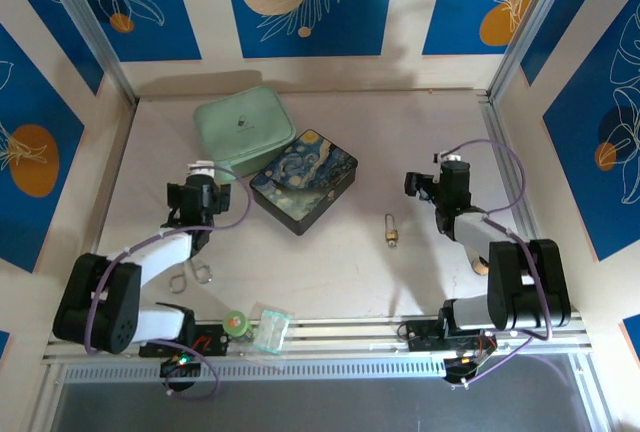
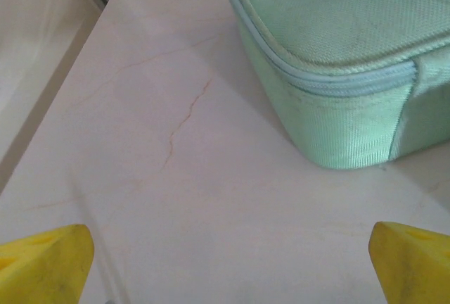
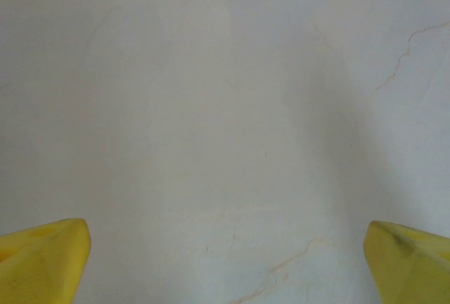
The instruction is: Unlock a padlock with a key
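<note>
On marbled table [image 1: 330, 272] | brass padlock [image 1: 392, 231], silvery U-shackle | left tool [image 2: 228, 262], right tool [image 3: 225, 258] spread wide, empty

Overhead cam; wrist cams low over table [image 1: 330, 262]

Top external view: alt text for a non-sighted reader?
A small padlock lies on a pale table, nearer the right gripper; both grippers are open and empty. A mint case and a starry box sit near the left gripper.
</note>
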### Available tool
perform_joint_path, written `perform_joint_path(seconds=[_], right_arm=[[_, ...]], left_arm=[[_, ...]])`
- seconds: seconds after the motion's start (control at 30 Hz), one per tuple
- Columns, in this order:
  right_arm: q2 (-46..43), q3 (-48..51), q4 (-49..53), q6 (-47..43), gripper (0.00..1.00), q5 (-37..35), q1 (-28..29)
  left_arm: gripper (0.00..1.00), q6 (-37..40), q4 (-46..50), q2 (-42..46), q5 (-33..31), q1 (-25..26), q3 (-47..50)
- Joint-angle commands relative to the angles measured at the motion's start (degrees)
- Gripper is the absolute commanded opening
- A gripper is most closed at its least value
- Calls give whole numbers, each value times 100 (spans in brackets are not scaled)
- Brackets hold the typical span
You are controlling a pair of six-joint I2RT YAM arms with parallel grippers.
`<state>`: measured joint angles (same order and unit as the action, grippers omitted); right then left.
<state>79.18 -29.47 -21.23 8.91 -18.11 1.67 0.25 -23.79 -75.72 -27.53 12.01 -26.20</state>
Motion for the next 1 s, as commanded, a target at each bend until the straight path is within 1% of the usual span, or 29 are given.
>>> perform_joint_path(seconds=[0.0, 0.03, 0.07, 0.13, 0.17, 0.2, 0.23, 0.27, 0.3, 0.33, 0.4, 0.43, 0.5, 0.8, 0.83, 0.97], right_arm=[[346, 365, -1794, -73, 100, 376, -71], [480, 476, -2088, -65, 100, 384, -72], [674, 623, -2520, -73, 100, 432, -79], [826, 736, -2964, -177, 100, 481, -22], [758, 658, -2680, -222, 100, 560, 0], [795, 641, -2666, -257, 100, 593, 4], [803, 644, -2712, -257, 100, 633, -12], [787, 640, -2670, -249, 99, 643, -18], [807, 636, -2692, -247, 99, 635, -17], [802, 623, -2663, -241, 99, 649, -26], [810, 610, -2636, -230, 99, 679, -45], [809, 610, -2636, -231, 99, 685, -44], [801, 618, -2641, -229, 99, 679, -44], [805, 609, -2625, -221, 99, 681, -49], [816, 579, -2580, -183, 99, 841, -131], [784, 627, -2632, -221, 99, 793, -91]], left_arm=[[100, -174, -1602, -357, 811, -466, 324], [99, -222, -1527, -404, 825, -556, 261], [100, -157, -1689, -415, 971, -608, 280], [99, -90, -2320, -568, 1112, -668, 477], [99, -179, -2427, -692, 1204, -744, 512], [99, -200, -2777, -859, 1267, -785, 597], [99, -94, -3115, -1040, 1472, -814, 675], [99, -62, -2965, -1100, 1697, -814, 617], [99, -27, -3092, -1253, 1804, -817, 596], [99, 57, -3417, -1470, 1856, -809, 613], [99, -3, -3038, -1307, 1874, -806, 579], [99, 30, -3262, -1406, 1863, -806, 601], [99, 2, -3126, -1362, 1848, -806, 565], [99, 45, -3261, -1395, 1845, -797, 598], [99, 45, -3248, -1383, 1846, -797, 598], [99, 45, -3252, -1388, 1851, -797, 598]])
